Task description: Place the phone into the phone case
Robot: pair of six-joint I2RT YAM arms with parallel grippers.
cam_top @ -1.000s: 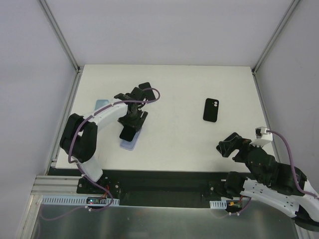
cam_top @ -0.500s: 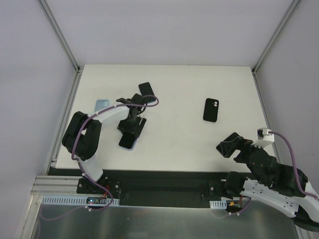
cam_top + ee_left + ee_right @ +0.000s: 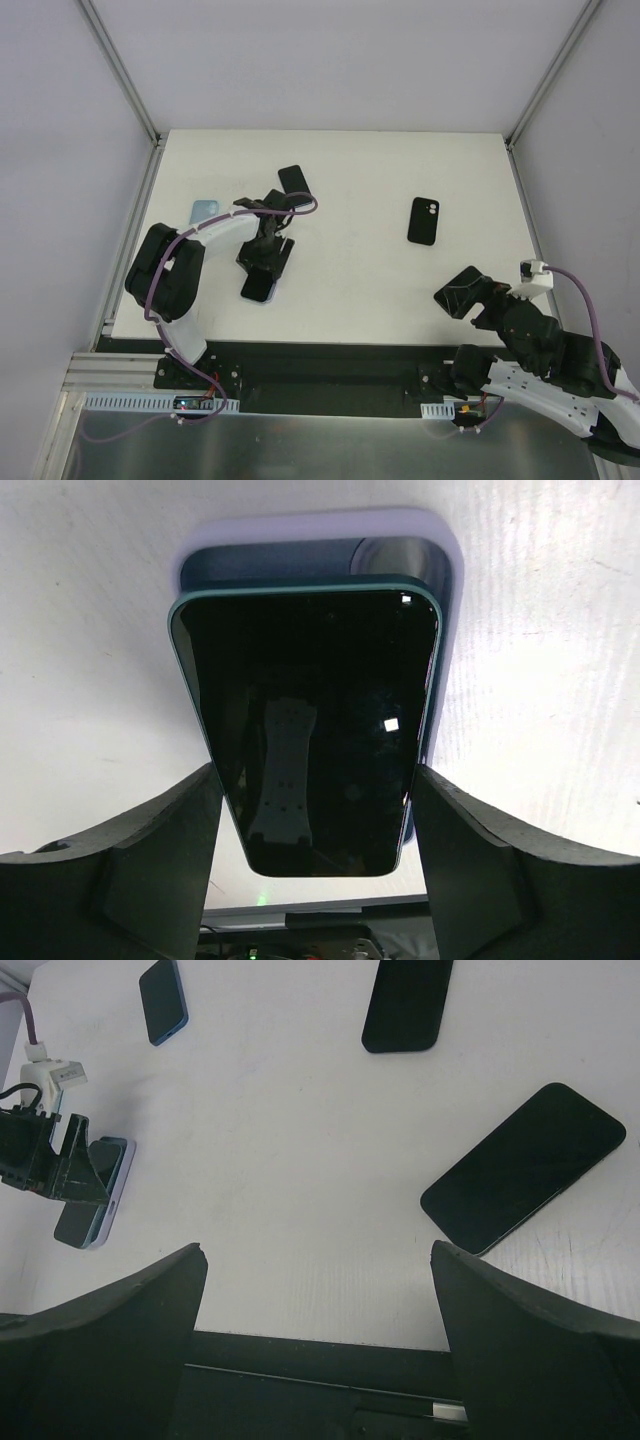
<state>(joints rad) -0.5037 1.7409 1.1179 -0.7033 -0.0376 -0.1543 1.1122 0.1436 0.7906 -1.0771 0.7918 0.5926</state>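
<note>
REST | 3 spare handsets flat on white table (image 3: pixel 360 300), all apart | black phone, near one (image 3: pixel 424 220): well right of left jaws, ahead of right jaws | black phone, far one (image 3: pixel 291 180): just beyond left jaws, not touching | blue phone (image 3: pixel 205 210): left of and beyond left jaws

The phone (image 3: pixel 310 730), dark screen up with a teal rim, fills the middle. The left gripper (image 3: pixel 315 780) pinches its long edges between two black fingers (image 3: pixel 130 870) that enter from 7 and 5 o'clock. Toward 12 o'clock the phone's far end overlaps the lavender phone case (image 3: pixel 320 528) on the white table (image 3: pixel 80 630), whose dark inside shows just beyond the phone
</note>
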